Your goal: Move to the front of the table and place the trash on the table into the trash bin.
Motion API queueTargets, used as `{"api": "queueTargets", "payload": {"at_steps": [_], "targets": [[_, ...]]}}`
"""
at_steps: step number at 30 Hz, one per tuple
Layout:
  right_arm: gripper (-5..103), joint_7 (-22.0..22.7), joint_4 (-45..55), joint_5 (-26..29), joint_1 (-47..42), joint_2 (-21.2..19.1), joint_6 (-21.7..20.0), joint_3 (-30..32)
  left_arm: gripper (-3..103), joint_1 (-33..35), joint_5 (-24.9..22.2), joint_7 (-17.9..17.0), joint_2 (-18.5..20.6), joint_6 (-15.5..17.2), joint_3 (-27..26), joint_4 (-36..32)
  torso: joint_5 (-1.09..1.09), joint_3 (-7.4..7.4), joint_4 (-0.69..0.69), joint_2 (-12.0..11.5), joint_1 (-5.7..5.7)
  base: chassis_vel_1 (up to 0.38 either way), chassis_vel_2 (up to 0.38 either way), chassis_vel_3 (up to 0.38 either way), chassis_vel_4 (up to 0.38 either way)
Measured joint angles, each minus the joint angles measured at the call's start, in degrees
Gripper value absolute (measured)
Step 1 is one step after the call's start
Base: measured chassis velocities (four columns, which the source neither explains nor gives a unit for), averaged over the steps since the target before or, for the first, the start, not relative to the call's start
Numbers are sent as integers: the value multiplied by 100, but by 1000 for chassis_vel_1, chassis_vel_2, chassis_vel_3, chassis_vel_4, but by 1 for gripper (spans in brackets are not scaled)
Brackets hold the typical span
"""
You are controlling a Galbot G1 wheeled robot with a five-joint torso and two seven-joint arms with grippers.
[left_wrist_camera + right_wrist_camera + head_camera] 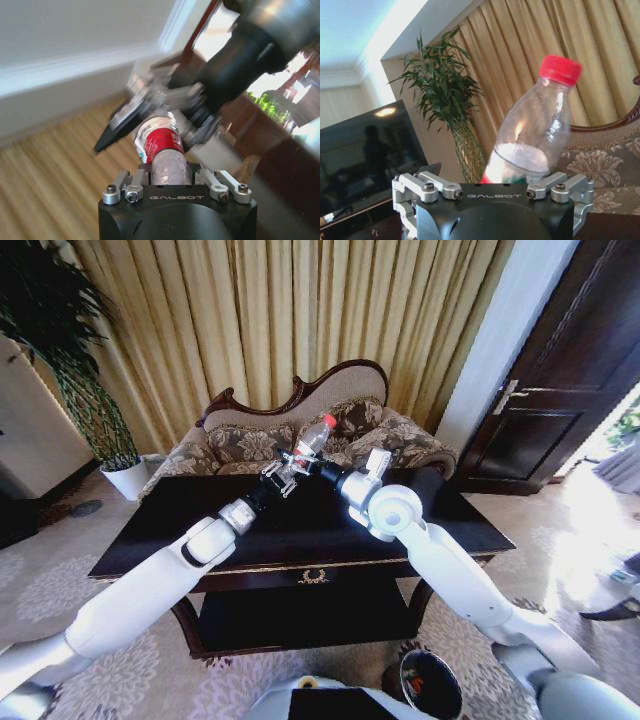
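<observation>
Clear plastic, the bottle (312, 439) looks empty, so likely light, smooth and easy to squash. Both sets of fingers meet at it above the worktop (150, 540): the left gripper (281, 476) clamps it and the right gripper (297, 459) is open around it. The trash bin (431, 681) sits low, past the worktop's front edge, with open room above.

Head view — looks forward and down from above both arms onto the table (300, 530), with the sofa (300, 430) and curtain (280, 310) beyond; left wrist view — close along the bottle (165, 150) toward wall and ceiling; right wrist view — close behind the same bottle, facing curtain and plant (445, 95); all three share the bottle.
</observation>
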Motion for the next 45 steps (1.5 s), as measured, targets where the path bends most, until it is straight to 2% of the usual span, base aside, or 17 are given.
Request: {"api": "queueTargets", "payload": {"at_steps": [12, 14, 16, 19, 20, 22, 23, 24, 25, 28, 30, 31, 34, 37, 38, 41, 45], "targets": [[103, -11, 76, 24, -38, -43, -1, 54, 32, 394, 48, 25, 251, 104, -304, -253, -1, -1, -1, 0, -1, 0, 0, 0, 0], [96, 1, 82, 0, -51, -33, 3, 37, 32, 484, 60, 25, 281, 104, -383, -276, -1, 0, 0, 0, -1, 0, 0, 0, 0], [96, 6, 84, -9, -54, -33, 5, 31, 32, 505, 60, 25, 293, 104, -402, -282, -1, 0, -1, 0, -1, 0, 0, 0, 0], [80, 50, 111, -42, -78, -30, 14, 18, 32, 543, 60, 17, 343, 125, -455, -296, -1, 0, 0, 0, -1, 0, 0, 0, 0], [80, 50, 111, -42, -78, -30, 14, 18, 32, 543, 60, 17, 343, 125, -455, -296, -1, 0, 0, 0, -1, 0, 0, 0, 0], [68, 67, 137, -58, -105, -32, 20, 22, 30, 543, 60, -33, 345, 185, -458, -302, -1, 0, -1, 0, -1, 0, 0, 0, 0], [68, 67, 158, -61, -117, -34, 21, 21, 30, 544, 59, -61, 345, 232, -452, -303, -1, 0, -1, 0, -1, 0, 0, 0, 0], [63, 66, 172, -65, -136, -43, 21, 22, 36, 544, 53, -91, 344, 270, -443, -318, -1, 0, -1, 0, -1, 0, 0, 0, 0], [63, 66, 172, -65, -136, -43, 21, 22, 36, 544, 53, -91, 344, 270, -443, -318, -1, 0, -1, 0, -1, 0, 0, 0, 0], [46, 76, 229, -56, -193, -83, 21, 50, 52, 545, 40, -124, 358, 343, -437, -360, 0, 0, -1, 0, -1, 0, 0, 0, 0], [46, 81, 240, -51, -204, -90, 21, 57, 52, 545, 35, -129, 360, 351, -437, -367, 0, 0, 0, 0, -1, 0, 0, 0, 0], [39, 98, 265, -44, -237, -112, 21, 77, 64, 547, 23, -132, 367, 369, -442, -385, -1, 0, -1, 0, -1, 0, 0, 0, 0], [37, 137, 289, -38, -284, -134, 21, 108, 69, 558, 1, -134, 378, 388, -453, -417, -1, 0, -1, 0, -1, 0, 0, 0, 0], [27, 183, 309, -40, -376, -162, 20, 175, 85, 669, -140, -140, 442, 480, -539, -537, -1, 0, -1, 0, -1, 0, 0, 0, 0], [27, 183, 309, -40, -376, -162, 20, 175, 85, 669, -140, -140, 442, 480, -539, -537, -1, 0, -1, 0, -1, 0, 0, 0, 0], [26, 282, 309, -43, -412, -152, 31, 221, 98, 997, -396, -128, 581, 588, -743, -766, 0, 0, -1, 0, -1, 0, 0, 0, 0], [26, 400, 239, -55, -378, -105, 78, 259, 100, 1459, -604, -125, 708, 656, -1051, -1020, -1, 0, 0, 0, -1, 0, 0, 0, 0]]}}
